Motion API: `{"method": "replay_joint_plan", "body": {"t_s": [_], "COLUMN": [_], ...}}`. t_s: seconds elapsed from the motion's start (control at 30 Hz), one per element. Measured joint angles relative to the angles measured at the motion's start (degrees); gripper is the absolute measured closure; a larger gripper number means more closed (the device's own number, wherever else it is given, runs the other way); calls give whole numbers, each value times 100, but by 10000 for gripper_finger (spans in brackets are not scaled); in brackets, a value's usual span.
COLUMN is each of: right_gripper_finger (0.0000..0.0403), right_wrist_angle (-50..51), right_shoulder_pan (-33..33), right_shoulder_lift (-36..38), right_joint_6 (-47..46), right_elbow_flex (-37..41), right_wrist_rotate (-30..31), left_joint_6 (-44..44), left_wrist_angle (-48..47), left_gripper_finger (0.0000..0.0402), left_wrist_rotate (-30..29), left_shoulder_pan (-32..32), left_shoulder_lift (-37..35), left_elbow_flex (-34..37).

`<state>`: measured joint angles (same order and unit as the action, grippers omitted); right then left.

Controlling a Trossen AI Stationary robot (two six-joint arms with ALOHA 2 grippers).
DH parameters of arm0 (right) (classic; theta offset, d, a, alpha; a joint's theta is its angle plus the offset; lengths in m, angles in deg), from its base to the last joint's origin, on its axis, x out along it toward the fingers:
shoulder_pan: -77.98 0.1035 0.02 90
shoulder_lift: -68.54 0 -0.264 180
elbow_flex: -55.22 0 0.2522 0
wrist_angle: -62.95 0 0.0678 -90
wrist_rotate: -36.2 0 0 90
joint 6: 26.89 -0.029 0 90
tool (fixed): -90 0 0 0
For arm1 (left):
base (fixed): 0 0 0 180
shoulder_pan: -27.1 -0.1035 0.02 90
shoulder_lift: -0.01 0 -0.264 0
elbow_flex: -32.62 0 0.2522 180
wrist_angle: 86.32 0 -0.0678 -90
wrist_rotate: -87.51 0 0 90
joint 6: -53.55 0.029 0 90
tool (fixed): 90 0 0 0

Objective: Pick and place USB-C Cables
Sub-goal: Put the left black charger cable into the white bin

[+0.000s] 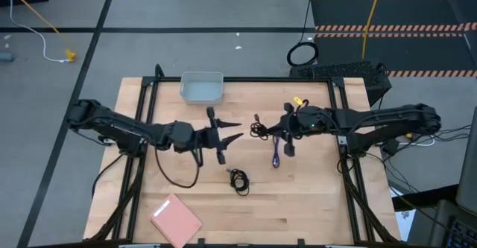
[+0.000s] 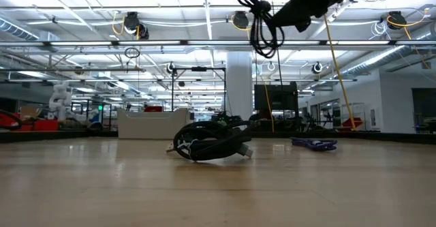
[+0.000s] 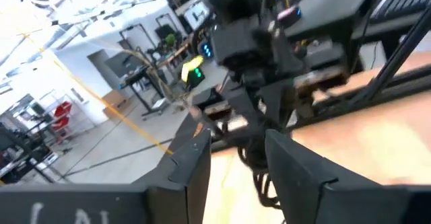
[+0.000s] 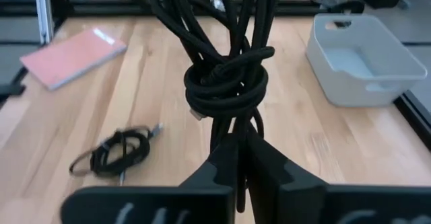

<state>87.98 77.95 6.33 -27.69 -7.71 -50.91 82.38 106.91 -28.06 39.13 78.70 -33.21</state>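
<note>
**Black cable being held aloft by the right gripper**

A knotted black USB-C cable [image 4: 225,83] is being gripped by the right gripper [image 4: 241,158], its fingers clamped on the bundle, and is being carried clear of the table [image 1: 313,196] near the middle, toward the right edge. A purple-blue cable [image 1: 276,155] is lying on the wood just beside it. A second black cable [image 1: 238,179] is lying coiled near the table's centre, toward the front edge. The left gripper [image 1: 232,132] is being held with fingers spread, at mid-table, left of the lifted cable. A grey tray [image 1: 202,88] is sitting at the back edge, and a pink pad [image 1: 176,220] near the front-left corner.
</note>
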Motion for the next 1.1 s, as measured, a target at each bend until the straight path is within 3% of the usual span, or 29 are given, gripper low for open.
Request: {"method": "replay_joint_plan", "body": {"t_s": [0.3,0.47,0.67,0.93,1.1], "right_gripper_finger": [398,398,398,398,399], "right_wrist_angle": [408,401,390,353,357], "right_shoulder_pan": [-2,-2,-2,-2,-3], "right_shoulder_lift": [-10,-165,-392,-527,-527], "right_joint_6": [-1,120,151,151,119], "right_elbow_flex": [0,0,0,0,0], "right_wrist_rotate": [2,-1,-74,-321,-319], "left_joint_6": [-3,-615,-380,126,40], "left_wrist_angle": [-151,-1336,-1765,-1838,-2400], "left_gripper_finger": [232,192,142,137,137], "left_wrist_rotate": [178,319,319,318,296], "left_shoulder_pan": [360,371,416,353,344], "left_shoulder_lift": [-87,-72,351,1121,1658], "left_elbow_flex": [-13,-528,-776,-1316,-1974]}}
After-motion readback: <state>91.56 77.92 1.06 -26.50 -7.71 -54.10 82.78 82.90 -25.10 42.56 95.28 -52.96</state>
